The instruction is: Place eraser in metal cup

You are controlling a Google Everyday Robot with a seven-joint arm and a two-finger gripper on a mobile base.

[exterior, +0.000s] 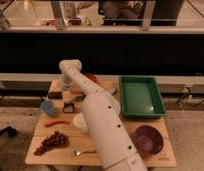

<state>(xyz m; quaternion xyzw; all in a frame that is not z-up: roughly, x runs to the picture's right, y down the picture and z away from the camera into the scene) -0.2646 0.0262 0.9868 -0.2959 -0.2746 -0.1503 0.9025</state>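
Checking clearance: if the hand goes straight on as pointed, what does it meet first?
Probably the tabletop near its far-left corner, next to the black square item. The hand hangs just above it, pointing down. Depth is unclear.

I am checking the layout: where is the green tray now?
In the camera view, the green tray lies at the right rear of the table, behind the purple bowl; the gripper hangs over the left rear.

High view; end effector (67, 96) at table's (165, 126) far-left.
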